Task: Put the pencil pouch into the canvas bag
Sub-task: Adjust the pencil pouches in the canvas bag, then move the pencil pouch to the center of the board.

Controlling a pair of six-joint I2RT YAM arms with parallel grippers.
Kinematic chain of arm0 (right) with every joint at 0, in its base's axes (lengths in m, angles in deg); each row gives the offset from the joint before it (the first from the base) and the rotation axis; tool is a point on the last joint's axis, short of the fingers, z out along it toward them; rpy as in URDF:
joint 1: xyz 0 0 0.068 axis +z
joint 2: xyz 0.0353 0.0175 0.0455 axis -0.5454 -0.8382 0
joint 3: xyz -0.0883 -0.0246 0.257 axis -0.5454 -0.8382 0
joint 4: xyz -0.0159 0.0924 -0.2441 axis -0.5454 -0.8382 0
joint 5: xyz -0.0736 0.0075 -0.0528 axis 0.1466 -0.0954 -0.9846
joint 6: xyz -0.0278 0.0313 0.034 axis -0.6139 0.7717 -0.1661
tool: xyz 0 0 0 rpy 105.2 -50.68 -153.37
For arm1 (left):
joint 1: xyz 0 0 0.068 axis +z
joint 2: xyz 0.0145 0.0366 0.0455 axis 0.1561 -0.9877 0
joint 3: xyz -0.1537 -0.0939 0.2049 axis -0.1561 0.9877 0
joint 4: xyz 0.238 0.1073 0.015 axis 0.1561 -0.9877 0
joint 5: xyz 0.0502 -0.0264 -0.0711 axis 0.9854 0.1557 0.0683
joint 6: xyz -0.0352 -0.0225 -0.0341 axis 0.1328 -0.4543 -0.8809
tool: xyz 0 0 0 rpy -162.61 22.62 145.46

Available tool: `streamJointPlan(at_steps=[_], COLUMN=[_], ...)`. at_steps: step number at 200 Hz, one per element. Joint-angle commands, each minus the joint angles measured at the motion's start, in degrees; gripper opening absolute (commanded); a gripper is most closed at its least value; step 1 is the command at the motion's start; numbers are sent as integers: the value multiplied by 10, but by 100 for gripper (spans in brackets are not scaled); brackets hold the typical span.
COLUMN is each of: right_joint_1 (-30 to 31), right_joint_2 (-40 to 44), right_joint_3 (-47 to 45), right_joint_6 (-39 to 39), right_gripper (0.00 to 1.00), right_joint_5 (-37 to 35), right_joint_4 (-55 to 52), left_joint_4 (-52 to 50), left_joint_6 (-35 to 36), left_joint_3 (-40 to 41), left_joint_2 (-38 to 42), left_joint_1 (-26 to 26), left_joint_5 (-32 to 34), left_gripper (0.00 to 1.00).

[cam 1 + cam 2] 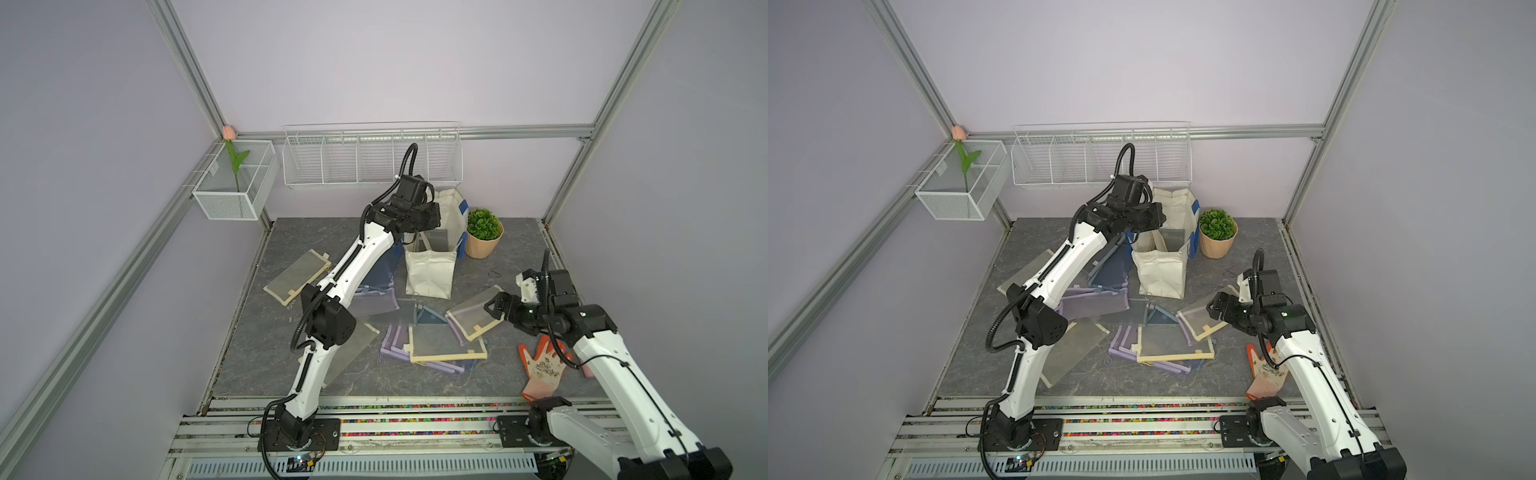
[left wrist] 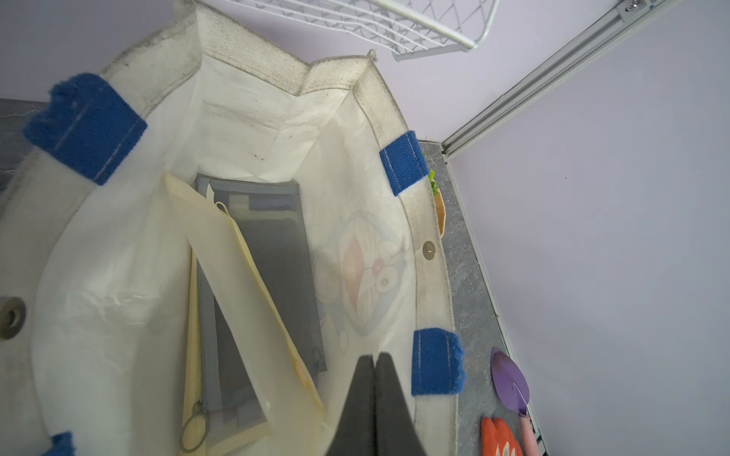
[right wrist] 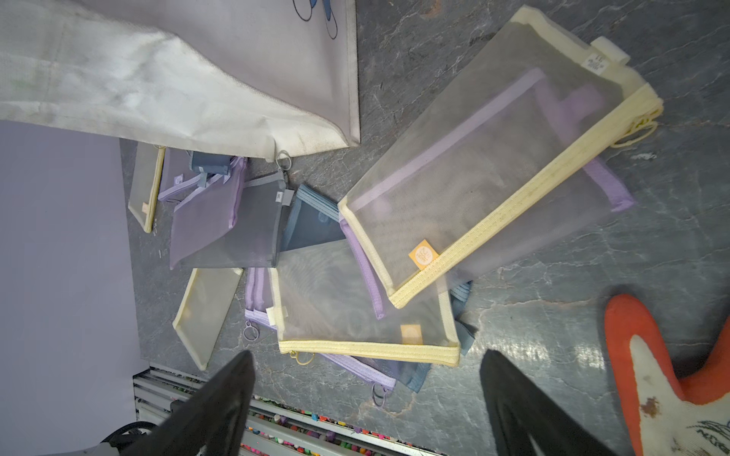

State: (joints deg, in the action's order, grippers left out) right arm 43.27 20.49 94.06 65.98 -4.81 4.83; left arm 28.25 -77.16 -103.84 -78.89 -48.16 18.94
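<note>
Above the mouth of the canvas bag (image 2: 256, 118), your left gripper (image 2: 373, 358) is pinched together on nothing. A grey pencil pouch (image 2: 276, 244) and a cream pouch (image 2: 253, 308) lie inside, so that delivery looks done. Your right gripper (image 3: 367, 353) hangs spread wide over the yellow-trimmed pouch (image 3: 486, 158) on the table (image 3: 553, 316), likely lined up for the next pick.

You're looking at an off-white canvas bag (image 2: 253, 114) with blue handle tabs (image 2: 85, 126). Your grey mesh pouch (image 3: 493, 169) has cream-yellow trim, the glove (image 3: 663, 379) is orange and white, table (image 3: 553, 308) grey marbled.
</note>
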Motion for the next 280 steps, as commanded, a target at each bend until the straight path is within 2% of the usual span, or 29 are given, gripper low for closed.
streamJointPlan(at_steps=[1,24,42,65,88,109,125,177,204,250,280], right_joint_1=[-4,-4,-5,-12,-15,-12,-8,12,79,177,216], right_joint_2=[17,25,32,30,1,-45,-83,-271,-365,-375,-325], right_joint_3=[-9,-25,-51,-73,-82,-81,-79,-40,1,-42,-64], right_joint_6=[1,8,14,23,24,19,12,1,-16,21,47], right_gripper=[91,91,91,91,91,92,92,94,96,98,98], right_joint_5=[4,3,-2,-1,3,7,4,9,-2,-22,-31], right_joint_4=[4,0,3,22,51,84,113,218,221,252,257], left_joint_4=[-9,-17,-26,0,53,116,149,185,189,181,200], left_joint_6=[32,95,153,177,137,85,62,30,0,-43,-53], left_joint_3=[13,54,119,268,429,564,629,723,752,808,848], left_joint_2=[57,113,178,273,348,400,419,428,437,449,462], left_joint_1=[-10,-32,-60,-94,-118,-135,-147,-158,-157,-135,-112], left_joint_5=[-3,10,20,-2,-36,-39,-39,-31,-23,-29,-46], left_gripper=[0,17,32,53,67,68,68,62,60,56,55])
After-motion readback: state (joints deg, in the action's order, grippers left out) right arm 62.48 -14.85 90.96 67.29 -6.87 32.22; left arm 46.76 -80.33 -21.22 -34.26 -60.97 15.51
